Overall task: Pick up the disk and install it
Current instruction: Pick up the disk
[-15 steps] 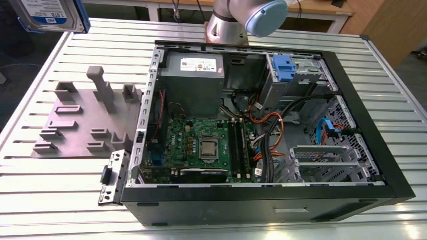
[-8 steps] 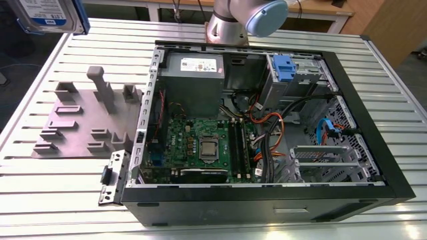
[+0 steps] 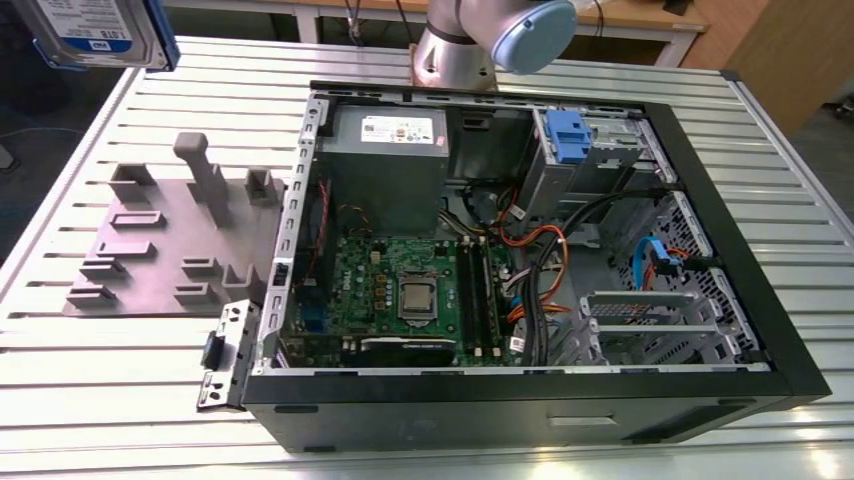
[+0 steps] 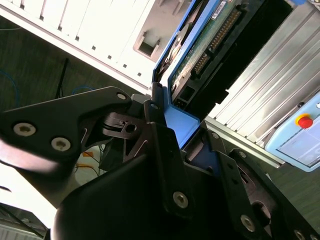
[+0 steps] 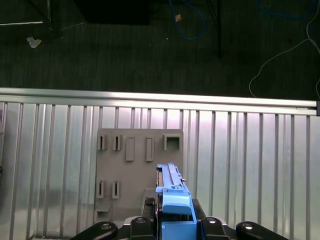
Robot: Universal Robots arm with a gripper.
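Exterior view: the flat silver-grey disk in its blue plastic carrier (image 3: 96, 30) hangs at the exterior view's left, well apart from the open black computer case (image 3: 467, 410). In the second wrist view my gripper (image 4: 182, 127) clamps its blue end, with its long axis running outward.

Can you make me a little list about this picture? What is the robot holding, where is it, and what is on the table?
Holding: the disk, its blue frame squeezed between the jaws of the gripper
Where the disk is: up in the air, over the grey holder plate
On the table: the grey holder plate and an open computer case
Inside the case: power supply and green motherboard
Disk installed: not yet
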